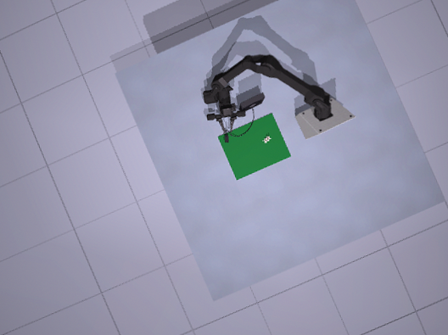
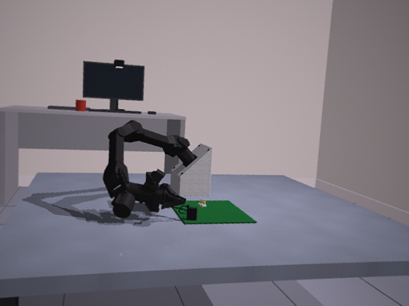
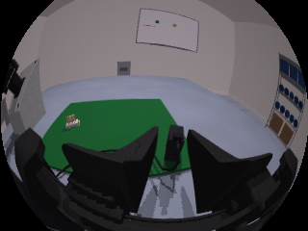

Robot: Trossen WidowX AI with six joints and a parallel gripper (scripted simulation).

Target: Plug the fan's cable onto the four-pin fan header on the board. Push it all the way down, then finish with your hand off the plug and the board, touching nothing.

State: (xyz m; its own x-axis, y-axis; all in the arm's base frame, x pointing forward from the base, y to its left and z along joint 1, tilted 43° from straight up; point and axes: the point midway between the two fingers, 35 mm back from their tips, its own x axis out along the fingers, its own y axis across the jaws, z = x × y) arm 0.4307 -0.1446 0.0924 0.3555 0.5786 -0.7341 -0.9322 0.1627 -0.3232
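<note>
Low over the desk, the gripper stands partly apart at the green board's corner, holding nothing, the black fan plug just ahead of its fingertips, well apart from the fan header

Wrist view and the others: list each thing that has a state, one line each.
gripper: partly open, holding nothing, fingertips either side of the plug.
plug: on the board's corner, not mated.
fan header: bare, nothing on it.
cable: slack loop.
board: lying flat.
</note>
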